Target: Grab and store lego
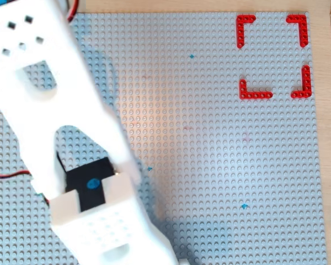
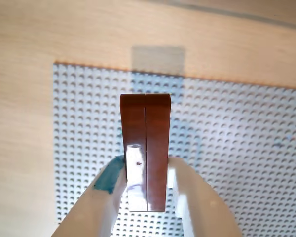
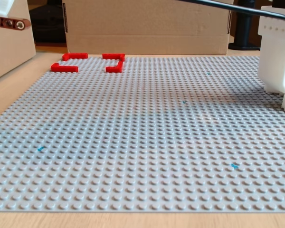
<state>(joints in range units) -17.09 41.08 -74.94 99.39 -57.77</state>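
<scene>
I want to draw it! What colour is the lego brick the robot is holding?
Reddish-brown and shiny. The lego brick shows best in the wrist view, held between the gripper fingers.

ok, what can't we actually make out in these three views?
- Overhead view: the lego and the fingers, out of frame past the top left edge.
- Fixed view: the gripper is cut off by the top left edge; only a bit of it and the end of the brown lego, with its round holes, show.
- Wrist view: the lego is clear between the fingers, but its underside and the red corner brackets are out of frame.
</scene>
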